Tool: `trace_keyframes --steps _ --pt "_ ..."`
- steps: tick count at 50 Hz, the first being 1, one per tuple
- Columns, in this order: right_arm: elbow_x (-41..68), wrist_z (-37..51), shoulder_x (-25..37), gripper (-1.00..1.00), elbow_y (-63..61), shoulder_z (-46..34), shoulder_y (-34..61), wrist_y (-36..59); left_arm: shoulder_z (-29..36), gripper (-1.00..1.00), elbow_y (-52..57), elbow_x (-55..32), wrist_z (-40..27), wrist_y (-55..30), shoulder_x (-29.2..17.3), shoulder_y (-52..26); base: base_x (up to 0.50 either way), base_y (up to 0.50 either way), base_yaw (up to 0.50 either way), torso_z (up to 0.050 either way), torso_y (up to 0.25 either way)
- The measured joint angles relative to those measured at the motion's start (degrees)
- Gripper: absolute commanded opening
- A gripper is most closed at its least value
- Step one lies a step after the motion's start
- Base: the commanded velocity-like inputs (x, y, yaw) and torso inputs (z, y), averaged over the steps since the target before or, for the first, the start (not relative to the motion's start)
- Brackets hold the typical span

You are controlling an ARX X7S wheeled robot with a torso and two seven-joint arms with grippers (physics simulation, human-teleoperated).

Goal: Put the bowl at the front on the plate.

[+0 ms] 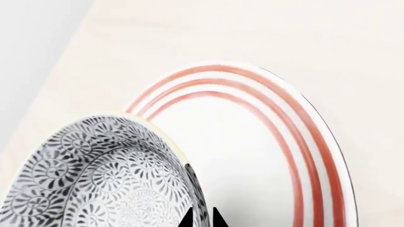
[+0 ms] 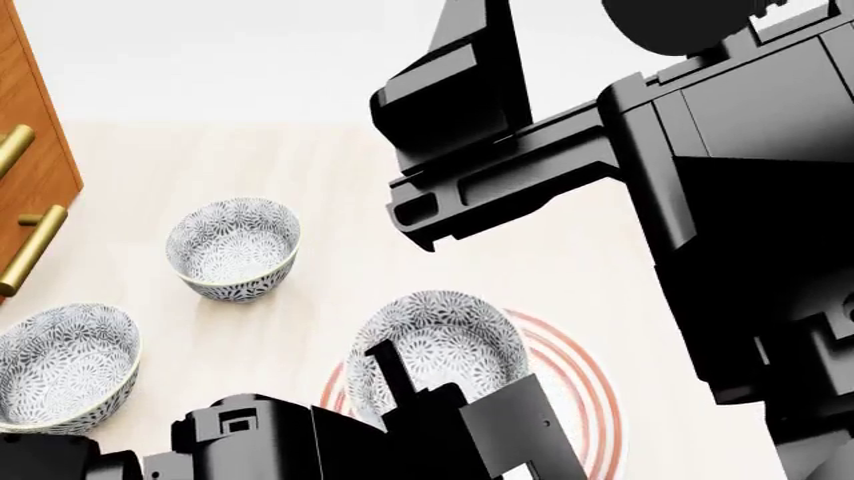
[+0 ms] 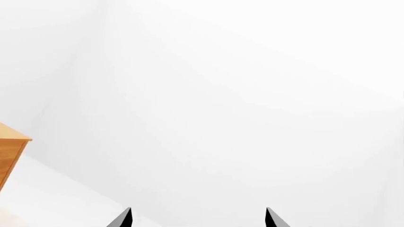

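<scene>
The bowl (image 2: 438, 345), white with a dense grey-blue floral pattern, is over the left part of the plate (image 2: 581, 400), a wide white plate with three thin red rings. Whether it rests on the plate or hangs just above it I cannot tell. In the left wrist view my left gripper (image 1: 203, 218) is shut on the bowl (image 1: 94, 179), with the bowl's wall pinched between its two dark fingertips and the plate (image 1: 252, 142) beneath. My right gripper (image 3: 197, 218) is open, raised and facing a blank white wall with nothing between its fingers.
Two look-alike patterned bowls stand on the pale wooden table (image 2: 334, 160): one at mid-left (image 2: 234, 245), one at the near left edge (image 2: 60, 365). A wooden cabinet (image 2: 34, 150) with brass handles is at the far left. My right arm (image 2: 694, 150) fills the upper right.
</scene>
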Motion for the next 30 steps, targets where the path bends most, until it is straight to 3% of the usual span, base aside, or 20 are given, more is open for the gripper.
trace_keyframes --steps 30 --pt "0.1 0.1 1.3 1.00 -0.9 0.4 -1.1 -1.2 0.2 -1.00 2.3 -6.8 -3.3 -3.1 0.0 -3.2 0.00 0.00 0.00 0.000 0.001"
